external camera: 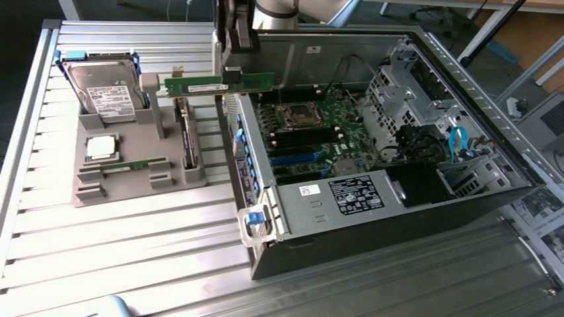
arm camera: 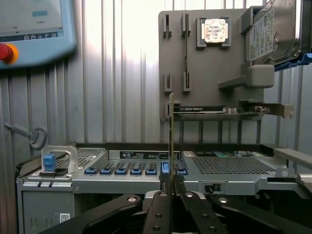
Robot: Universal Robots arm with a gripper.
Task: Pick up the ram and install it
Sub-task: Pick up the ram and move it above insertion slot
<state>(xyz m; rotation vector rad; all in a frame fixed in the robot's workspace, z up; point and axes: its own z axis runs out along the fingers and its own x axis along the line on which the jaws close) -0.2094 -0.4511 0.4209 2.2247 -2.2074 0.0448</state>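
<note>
Already the pincer (arm camera: pixel 171 185) is squeezed shut on the ram (arm camera: pixel 171 131), pinching one long edge. The ram hangs in the air between the gray holder (external camera: pixel 132 175) and the open case (external camera: pixel 300 257), just over the case's near side. So the picking up is done, but the putting in is not. Farther on lies the board (external camera: pixel 339 115). Its slots are hard to pick out, and the arm is cut off at the top.

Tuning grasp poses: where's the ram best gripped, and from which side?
Probably the upper long edge, from above, fingers pinching the two flat faces. The ram is a thin flat stick held on edge, so only the faces offer grip; the gripper is shut on it that way now.
</note>
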